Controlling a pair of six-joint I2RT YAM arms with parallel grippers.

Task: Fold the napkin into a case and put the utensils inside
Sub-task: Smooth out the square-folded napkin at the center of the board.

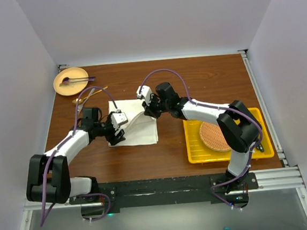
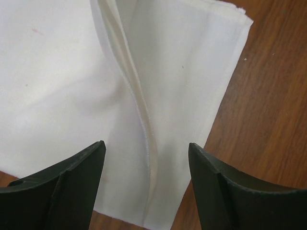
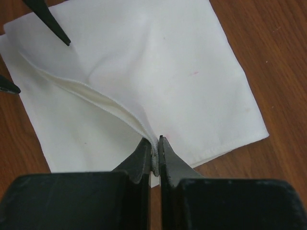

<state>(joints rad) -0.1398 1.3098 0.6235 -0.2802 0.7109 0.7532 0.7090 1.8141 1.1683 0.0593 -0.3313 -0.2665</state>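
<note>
The right gripper (image 3: 156,152) is pinched shut on a raised fold of the napkin (image 3: 158,67), at the cloth's 3 o'clock edge in the top view. The left gripper (image 2: 146,148) stands with jaws apart, straddling the same ridge at the 9 o'clock edge. The napkin lies mid-table, with the gold utensils (image 1: 92,93) at its 10 o'clock and a yellow tray (image 1: 193,144) at 3 o'clock.

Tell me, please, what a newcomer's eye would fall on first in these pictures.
The white napkin, left of centre on the table, draws the eye: the right jaws are shut on a raised fold near the middle of its right edge, the left jaws open over its left side. Next comes the yellow tray at the right, holding an orange mat.
</note>
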